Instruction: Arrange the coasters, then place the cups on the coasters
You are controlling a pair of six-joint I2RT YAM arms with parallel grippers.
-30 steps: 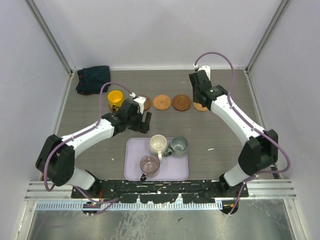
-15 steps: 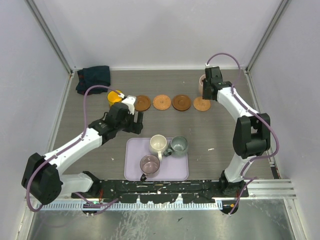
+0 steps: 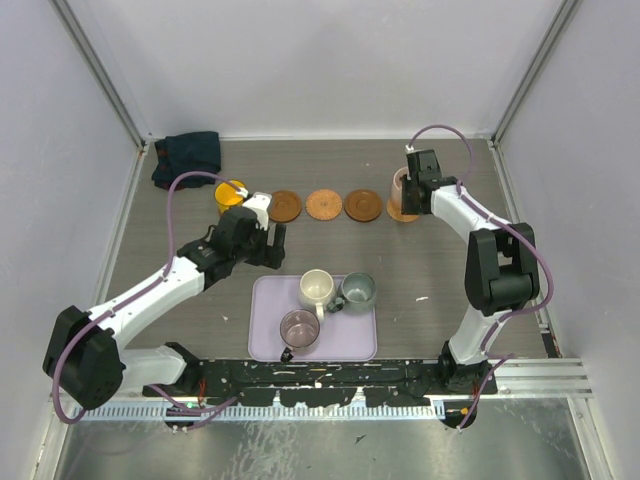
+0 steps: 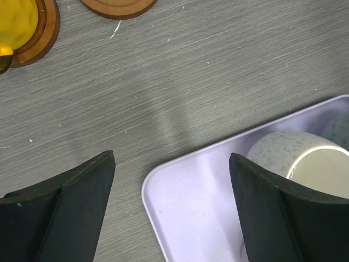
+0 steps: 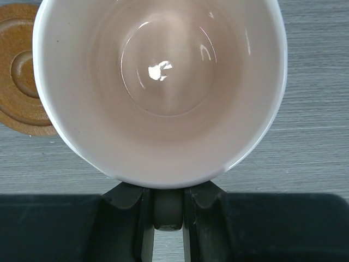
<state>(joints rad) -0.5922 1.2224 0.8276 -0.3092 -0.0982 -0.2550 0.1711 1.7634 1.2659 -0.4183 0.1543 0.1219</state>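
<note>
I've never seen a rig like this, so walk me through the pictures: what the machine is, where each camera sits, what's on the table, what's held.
These are two robot arms bolted to a table, each ending in a two-finger gripper. One picture looks down from above; the other two come from cameras on the wrists. On it lie a row of wooden coasters, a yellow cup on the leftmost one, a dark cloth, and a lavender tray holding a cream cup, a grey-green cup and a mauve cup. The left gripper hangs open by the tray's corner. The right gripper pinches the handle of the pink cup over the rightmost coaster.
</note>
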